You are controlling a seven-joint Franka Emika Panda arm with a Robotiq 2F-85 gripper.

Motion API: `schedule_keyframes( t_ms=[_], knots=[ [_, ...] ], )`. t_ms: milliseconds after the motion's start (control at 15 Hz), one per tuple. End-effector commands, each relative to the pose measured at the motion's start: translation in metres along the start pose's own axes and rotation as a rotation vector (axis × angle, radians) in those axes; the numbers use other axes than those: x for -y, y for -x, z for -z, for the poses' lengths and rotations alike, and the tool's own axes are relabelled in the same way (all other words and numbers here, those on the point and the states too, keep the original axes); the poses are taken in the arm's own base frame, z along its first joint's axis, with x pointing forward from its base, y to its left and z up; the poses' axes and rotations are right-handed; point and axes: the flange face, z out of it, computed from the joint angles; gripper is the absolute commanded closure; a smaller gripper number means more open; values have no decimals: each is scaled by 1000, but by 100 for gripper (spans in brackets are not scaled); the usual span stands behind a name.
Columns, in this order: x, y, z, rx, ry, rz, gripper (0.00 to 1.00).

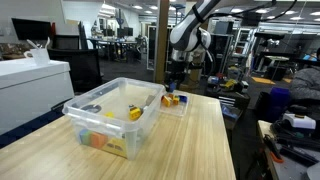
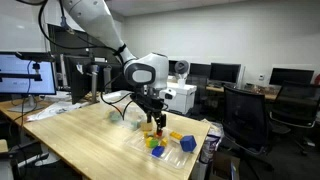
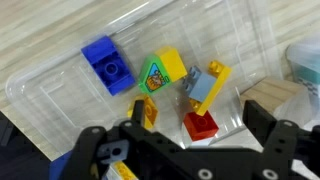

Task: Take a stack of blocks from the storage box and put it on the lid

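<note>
One small bright-yellow stack of blocks [image 1: 134,112] lies inside the storage box [image 1: 72,108], near the middle of an exterior view. It is a lumpy little piece, far smaller than the clear bin. Orange and green blocks [image 1: 96,140] sit lower left of it, by the box's near wall. Just right of the box rests the lid [image 1: 183,106]. In the wrist view the lid carries a blue block [image 3: 107,65], a yellow block with a green face [image 3: 160,72], a blue-orange-yellow cluster [image 3: 205,85] and a red block [image 3: 200,123]. The gripper [image 3: 195,130] hangs over the lid with its fingers spread wide, gripping nothing.
</note>
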Motion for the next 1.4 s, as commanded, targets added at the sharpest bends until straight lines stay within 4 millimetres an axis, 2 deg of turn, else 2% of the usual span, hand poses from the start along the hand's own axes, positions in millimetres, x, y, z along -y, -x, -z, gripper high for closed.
schedule_keyframes(
  t_ms=[0, 600, 800, 867, 1000, 1067, 1133, 1200, 1333],
  knots=[
    [0, 0, 0, 1, 0, 0, 0],
    [0, 0, 0, 1, 0, 0, 0],
    [-1, -3, 10, -32, 17, -12, 0],
    [4, -5, 27, -76, 14, 4, 0],
    [12, -7, 44, -133, 20, 24, 0],
    [22, -8, 63, -171, 18, 37, 0],
    [26, -8, 71, -190, 18, 44, 0],
    [36, -6, 87, -216, 12, 62, 0],
    [53, -3, 106, -246, 1, 96, 0]
  ],
)
